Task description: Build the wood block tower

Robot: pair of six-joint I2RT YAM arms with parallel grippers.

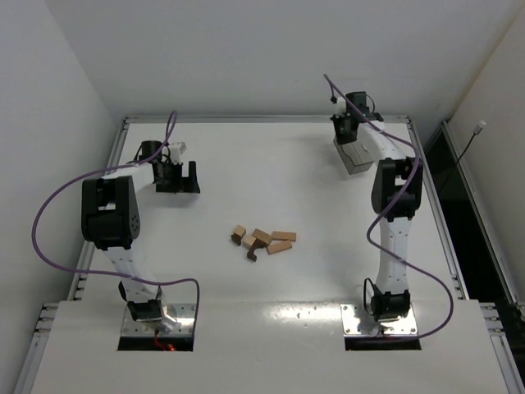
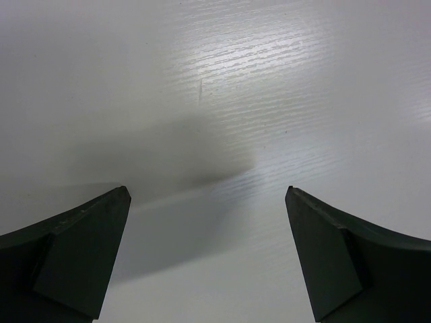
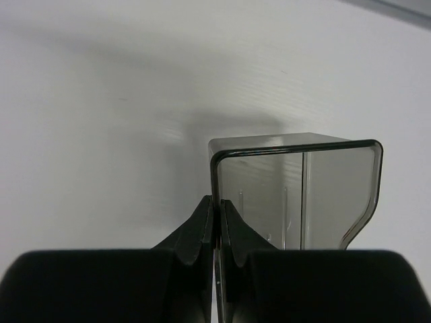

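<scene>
white flat table (image 1: 271, 172): holds everything | left gripper (image 2: 209, 195): at 10 o'clock, fingers spread wide over bare table | right gripper (image 3: 217, 208): at 1 o'clock, pinching the tray's wall | grey see-through plastic tray (image 3: 296, 195): at 1 o'clock | small tan and brown wood blocks (image 1: 262, 240): loose heap near table middle, well apart from both grippers

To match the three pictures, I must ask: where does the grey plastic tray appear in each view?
Top external: grey tray at far right, near the back edge.
Left wrist: not in it.
Right wrist: grey tray right of centre, one wall pinched between the jaws.
Shared landmark: the white table.
</scene>
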